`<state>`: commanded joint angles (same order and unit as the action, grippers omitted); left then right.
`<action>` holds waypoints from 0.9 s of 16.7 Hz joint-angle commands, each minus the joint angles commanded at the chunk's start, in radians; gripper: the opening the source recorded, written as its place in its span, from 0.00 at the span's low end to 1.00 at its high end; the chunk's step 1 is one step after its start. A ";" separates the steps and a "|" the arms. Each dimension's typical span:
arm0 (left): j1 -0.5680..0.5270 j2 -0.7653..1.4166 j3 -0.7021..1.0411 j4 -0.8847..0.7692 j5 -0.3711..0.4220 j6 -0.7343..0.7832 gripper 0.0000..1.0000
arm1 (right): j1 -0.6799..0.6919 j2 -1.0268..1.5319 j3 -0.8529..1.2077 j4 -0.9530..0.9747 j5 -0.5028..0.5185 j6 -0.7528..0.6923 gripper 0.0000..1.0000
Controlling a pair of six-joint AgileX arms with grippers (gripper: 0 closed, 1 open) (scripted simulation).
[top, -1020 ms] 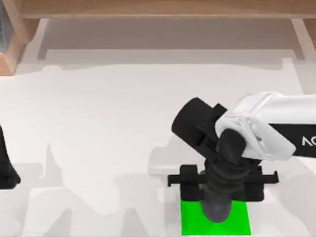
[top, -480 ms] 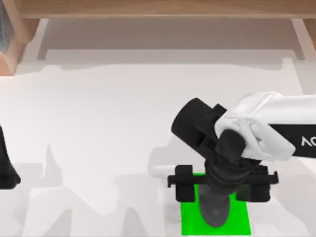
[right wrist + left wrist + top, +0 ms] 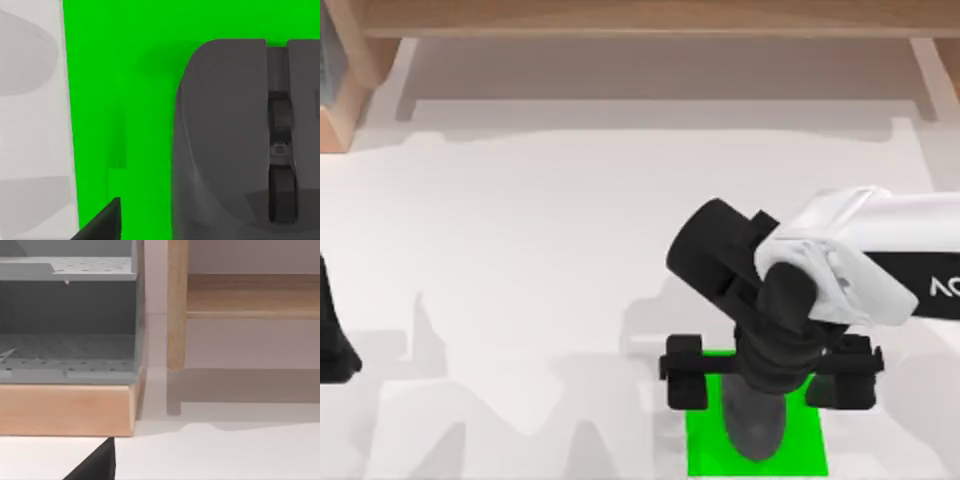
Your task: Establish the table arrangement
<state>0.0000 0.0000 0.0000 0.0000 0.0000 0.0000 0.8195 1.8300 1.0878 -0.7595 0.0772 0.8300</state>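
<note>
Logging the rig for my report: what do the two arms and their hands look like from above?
The right arm has a glossy white shell with dark lettering, a black cylindrical wrist and a black ribbed hand with a wide crossbar. The left arm, at the table's left edge, shows as a plain black piece.

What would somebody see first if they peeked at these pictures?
Probably the bright green pad near the front of the white table, right of the middle. A dark grey computer mouse lies on it, and the right gripper hangs just above the mouse, fingers spread wide. The left arm waits at the table's left edge, and a light wooden frame runs along the back.
</note>
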 joint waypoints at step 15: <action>0.000 0.000 0.000 0.000 0.000 0.000 1.00 | -0.935 -0.073 -0.136 1.023 -0.424 -0.957 1.00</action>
<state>0.0000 0.0000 0.0000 0.0000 0.0000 0.0000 -0.1156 1.7566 0.9519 0.2639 -0.3464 -0.1269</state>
